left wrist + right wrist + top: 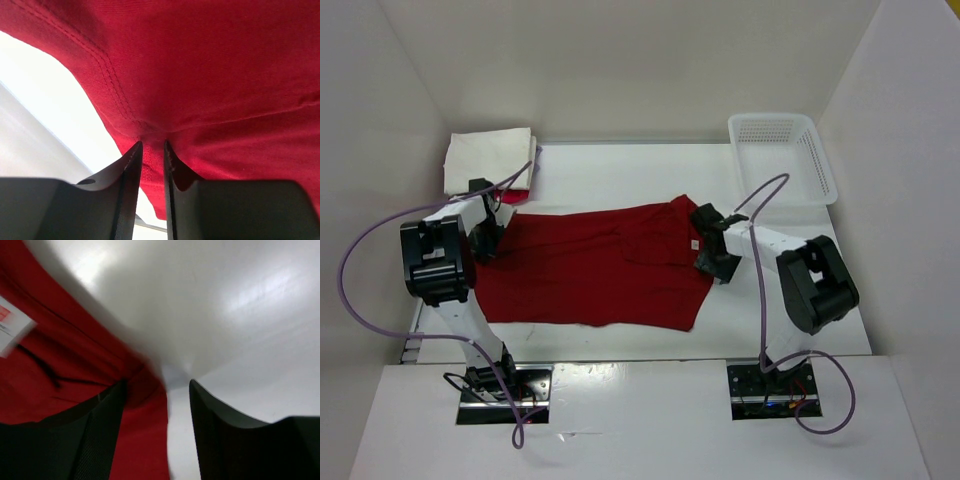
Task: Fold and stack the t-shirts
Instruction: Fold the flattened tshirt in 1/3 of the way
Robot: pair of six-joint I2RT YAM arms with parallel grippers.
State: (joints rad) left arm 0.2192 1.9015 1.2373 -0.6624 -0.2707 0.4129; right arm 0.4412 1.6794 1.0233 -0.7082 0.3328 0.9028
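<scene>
The red shirt (590, 265) lies flat across the counter (620, 170), one arm at each end, ready for a fold. Our left end effector (152, 145) sits at its edge, nearly together; we cannot tell if it pinches cloth. Our right end effector (157, 382) stands spread at the collar end.

Quick count from my end: two grippers, my left gripper (152, 146) and right gripper (157, 382). One dark red t-shirt (590, 265), one folded cream t-shirt (485, 160) far left, one red t-shirt (517, 196) edge under it. One white basket (820, 180) far right.
</scene>
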